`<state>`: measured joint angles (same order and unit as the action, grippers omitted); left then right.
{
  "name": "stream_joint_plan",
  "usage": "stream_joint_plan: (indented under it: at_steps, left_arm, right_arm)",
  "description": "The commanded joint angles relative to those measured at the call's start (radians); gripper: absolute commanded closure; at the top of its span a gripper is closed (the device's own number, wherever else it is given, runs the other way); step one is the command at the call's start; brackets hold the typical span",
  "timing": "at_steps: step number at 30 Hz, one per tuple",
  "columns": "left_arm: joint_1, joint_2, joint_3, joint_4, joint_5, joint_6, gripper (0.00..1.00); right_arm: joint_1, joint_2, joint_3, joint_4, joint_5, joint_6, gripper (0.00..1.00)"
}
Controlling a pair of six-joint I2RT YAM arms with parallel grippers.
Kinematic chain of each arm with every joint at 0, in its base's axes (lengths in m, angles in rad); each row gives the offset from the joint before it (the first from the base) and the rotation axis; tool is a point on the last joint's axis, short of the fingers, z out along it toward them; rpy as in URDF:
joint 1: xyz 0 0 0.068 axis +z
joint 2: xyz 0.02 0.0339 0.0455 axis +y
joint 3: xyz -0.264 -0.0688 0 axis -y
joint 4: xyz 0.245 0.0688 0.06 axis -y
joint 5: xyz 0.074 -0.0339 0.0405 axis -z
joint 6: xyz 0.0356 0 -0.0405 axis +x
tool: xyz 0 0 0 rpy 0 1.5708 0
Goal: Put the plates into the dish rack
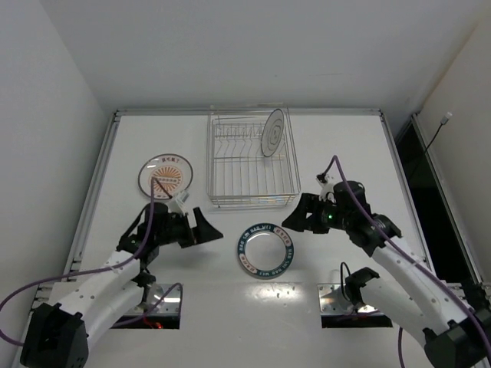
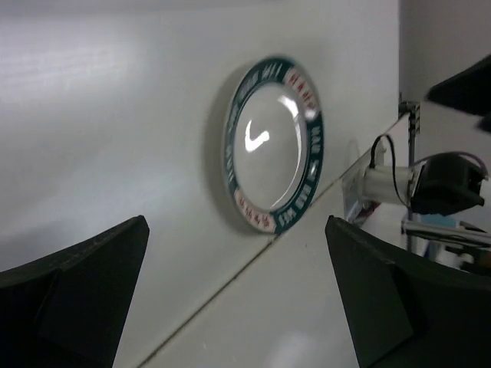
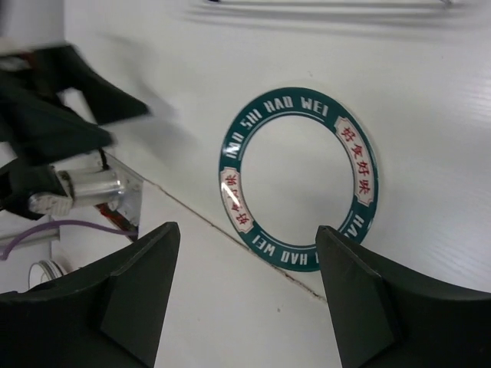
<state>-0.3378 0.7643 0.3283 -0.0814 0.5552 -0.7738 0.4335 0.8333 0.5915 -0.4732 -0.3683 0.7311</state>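
Note:
The blue-rimmed plate [image 1: 265, 250] lies flat on the table between my two grippers; it also shows in the left wrist view [image 2: 272, 146] and the right wrist view [image 3: 299, 178]. The orange sunburst plate [image 1: 165, 175] lies flat at the left, behind my left gripper. The plate with dark concentric rings stands on edge in the dish rack [image 1: 251, 159] at its back right. My left gripper [image 1: 201, 228] is open and empty, left of the blue-rimmed plate. My right gripper [image 1: 298, 217] is open and empty, just right of and behind that plate.
Raised rails run along the table's left edge [image 1: 96, 184] and right edge [image 1: 399, 176]. Two square cut-outs with arm mounts [image 1: 157, 307] [image 1: 345, 299] sit at the near edge. A seam [image 3: 230, 230] crosses the tabletop by the blue-rimmed plate.

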Motion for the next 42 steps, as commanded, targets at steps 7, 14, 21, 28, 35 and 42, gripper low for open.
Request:
stream_joint_plan:
  at_steps: [7,14,21,28,35,42]
  left_arm:
    - [-0.062,0.137,-0.316,0.638,0.111,-0.329,0.00]
    - [-0.246,0.625,-0.293,1.097,0.055,-0.415,0.01]
    - [-0.333,1.125,-0.284,1.708,0.055,-0.640,0.14]
    - [-0.357,1.356,-0.242,1.982,0.097,-0.762,0.28]
    - [-0.403,1.241,-0.176,1.719,0.086,-0.654,0.36]
    - [-0.435,1.130,-0.129,1.487,0.055,-0.548,0.61]
  right_arm:
    - [-0.001,-0.103,0.067,0.067,-0.112,-0.039,0.29]
    - [-0.001,-0.085,0.117,0.100,-0.121,-0.039,0.28]
    - [-0.001,-0.017,0.194,0.062,-0.112,-0.094,0.28]
    - [-0.001,-0.036,0.194,0.033,-0.087,-0.107,0.28]
    - [-0.001,-0.056,0.176,0.024,-0.078,-0.107,0.27]
    - [-0.001,-0.056,0.194,0.002,-0.069,-0.116,0.27]
